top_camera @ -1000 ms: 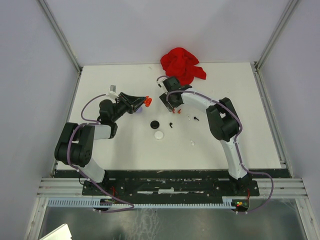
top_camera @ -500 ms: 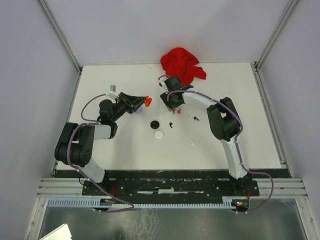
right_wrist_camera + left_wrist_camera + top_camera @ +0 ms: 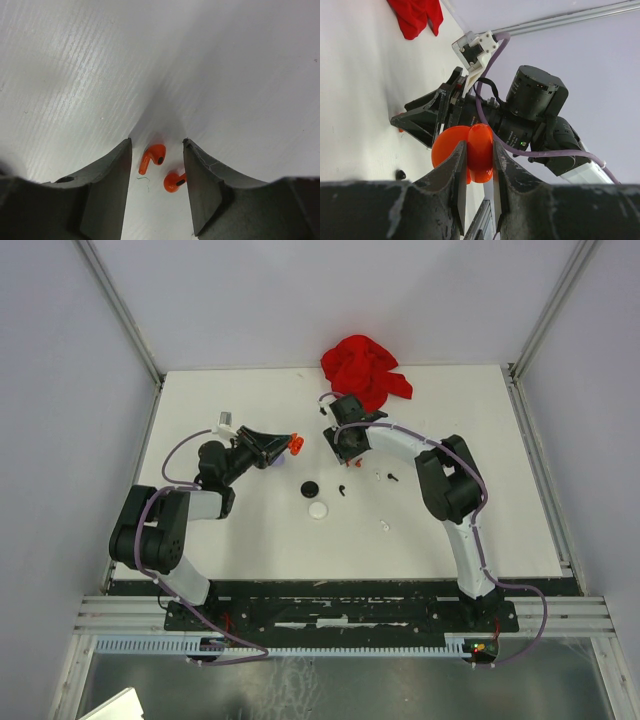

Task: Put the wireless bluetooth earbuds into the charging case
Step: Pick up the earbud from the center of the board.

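My left gripper (image 3: 290,445) is shut on the open orange-red charging case (image 3: 470,150) and holds it above the table, left of the right gripper. My right gripper (image 3: 345,447) is open and points down at the table. In the right wrist view two red earbuds lie on the white surface between its fingers (image 3: 107,175): one (image 3: 152,155) near the middle of the gap, the other (image 3: 173,181) touching or nearly touching the right finger. Black earbuds (image 3: 343,490) (image 3: 393,478) and a white one (image 3: 384,526) lie loose on the table.
A crumpled red cloth (image 3: 365,370) lies at the back, just behind the right gripper. A black disc (image 3: 310,488) and a white disc (image 3: 318,510) sit in the middle of the white table (image 3: 250,540). Grey walls enclose the sides.
My right gripper has shifted slightly over the red earbuds. The left gripper and the case have not visibly moved.
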